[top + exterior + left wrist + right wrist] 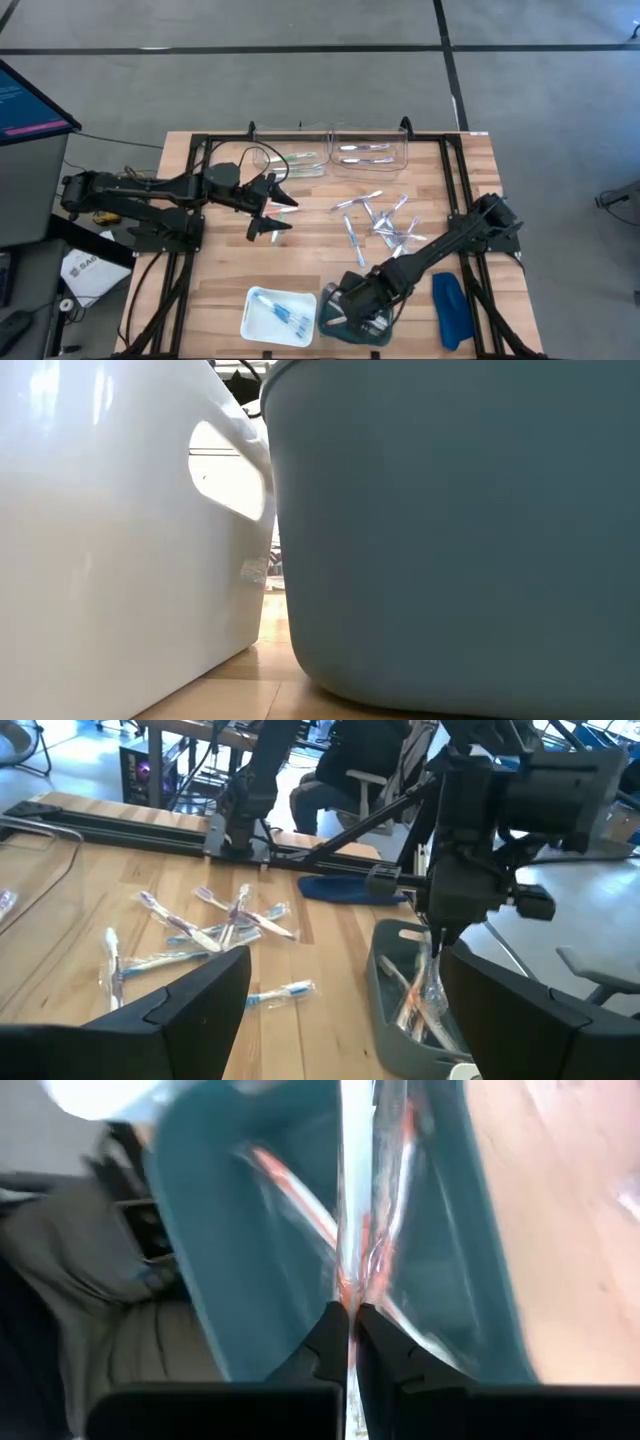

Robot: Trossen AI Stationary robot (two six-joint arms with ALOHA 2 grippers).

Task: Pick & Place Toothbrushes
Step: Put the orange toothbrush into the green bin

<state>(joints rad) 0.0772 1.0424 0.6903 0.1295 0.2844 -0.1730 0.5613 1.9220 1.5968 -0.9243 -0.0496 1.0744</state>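
A loose heap of clear-wrapped toothbrushes (pixel 378 222) lies on the wooden table right of centre, also visible in the left wrist view (pixel 205 935). At the near edge stand a white bin (pixel 262 325) holding blue toothbrushes and a teal bin (pixel 326 322) holding pink-orange ones (pixel 412 1010). My right gripper (pixel 350 1325) hangs over the teal bin, shut on a clear-wrapped pink-orange toothbrush (pixel 352 1230). My left gripper (pixel 275 212) stands open in the air left of centre, holding nothing. My right gripper pinches the wrapped toothbrush between its two fingertips (pixel 330 1335), partway along the wrapper (pixel 350 1285). The fingers come from above, pointing steeply down. The toothbrush hangs below them (pixel 432 982) into the teal bin; whether its lower end rests on the others there does not show.
Two clear containers (pixel 368 152) with toothbrushes stand at the far edge. A dark-blue oblong object (pixel 450 308) lies near the right arm. A black frame (pixel 455 180) runs around the tabletop. In the low view the white (pixel 120 540) and teal (pixel 450 530) bin walls fill the picture.
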